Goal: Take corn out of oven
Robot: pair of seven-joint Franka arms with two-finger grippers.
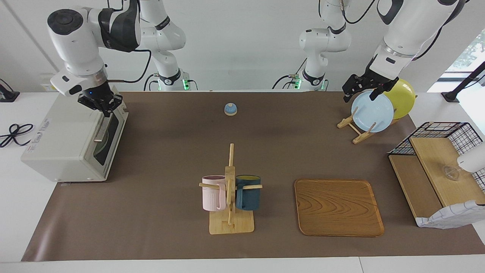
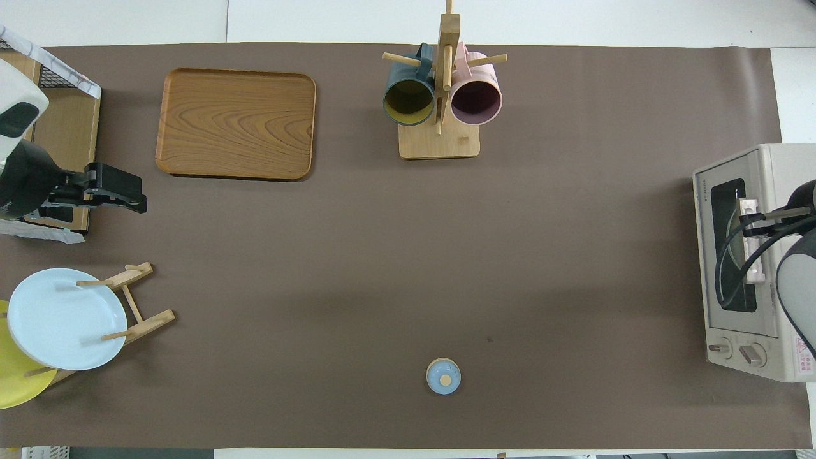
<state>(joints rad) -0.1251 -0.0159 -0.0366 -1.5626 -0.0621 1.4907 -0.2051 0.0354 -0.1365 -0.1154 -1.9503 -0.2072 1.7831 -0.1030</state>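
Oven (image 1: 72, 140): a boxy off-white box at the right arm's end of the table. It has a dark glass door (image 2: 733, 245), a metal bar handle (image 1: 101, 131) and 2 round knobs (image 2: 738, 350). The door is shut.
Inside the oven: something round and pale shows through the glass. I cannot tell what it is.
Corn: I cannot see it in either view.
Right gripper (image 1: 105, 108): it is down at the top of the handle. The fingers are shut, but I cannot tell if they grip the bar.
Left gripper (image 1: 360, 92): it hangs near the plate rack (image 1: 360, 131). Its fingers are wide open. This arm waits.
Plate rack: thin wood sticks. It holds 2 round smooth plates on edge, a blue plate (image 1: 373, 111) and a yellow plate (image 1: 403, 98).
Mug stand (image 1: 230, 204): pale wood with pegs. A pink mug (image 1: 213, 192) and a dark blue mug (image 1: 248, 192) hang on it, 1 on each side.
Tray (image 1: 338, 207): flat brown wood with round corners and wavy grain. It lies beside the mug stand.
Bell (image 1: 230, 109): small, round and blue, near the robots.
Wire basket (image 1: 441, 131): black wire with wood shelves, at the left arm's end. A small clear thing (image 1: 451, 172) sits on 1 shelf.
Mat (image 1: 170, 159): brown and smooth, under it all.
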